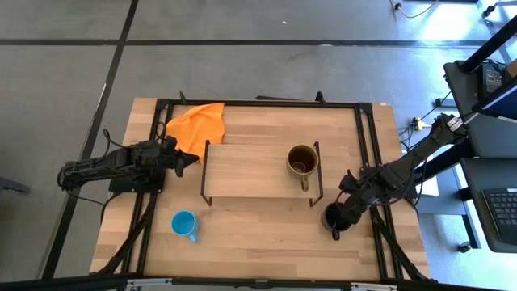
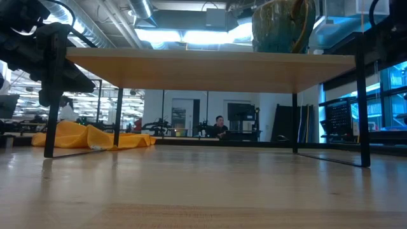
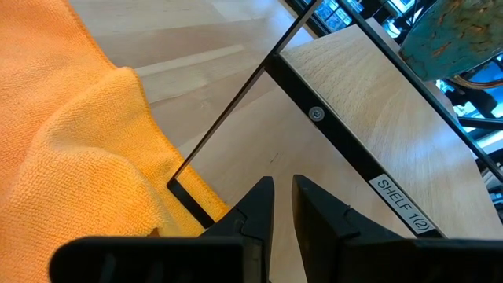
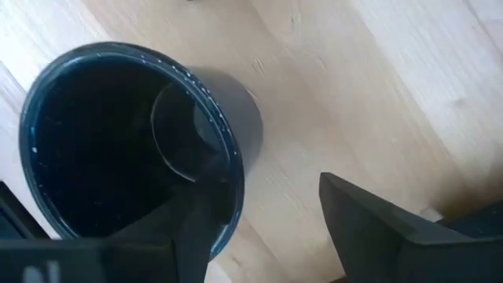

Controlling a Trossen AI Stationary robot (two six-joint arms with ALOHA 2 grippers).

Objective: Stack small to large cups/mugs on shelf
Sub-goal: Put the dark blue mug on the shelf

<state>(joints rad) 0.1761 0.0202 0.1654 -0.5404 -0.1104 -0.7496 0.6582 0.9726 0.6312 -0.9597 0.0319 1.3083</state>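
Black mug (image 1: 332, 219) upright on table, right of shelf (image 1: 257, 170) | your right pincer (image 1: 342, 212) open, one finger inside its rim (nothing clamped) | left pincer (image 1: 187, 160) nearly closed, empty.

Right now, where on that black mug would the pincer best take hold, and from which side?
Likely by the rim wall, from above. The black mug stands upright on the table with its mouth open, and the right pincer hangs open over it, one finger near the rim. Its handle points toward the table's front edge.
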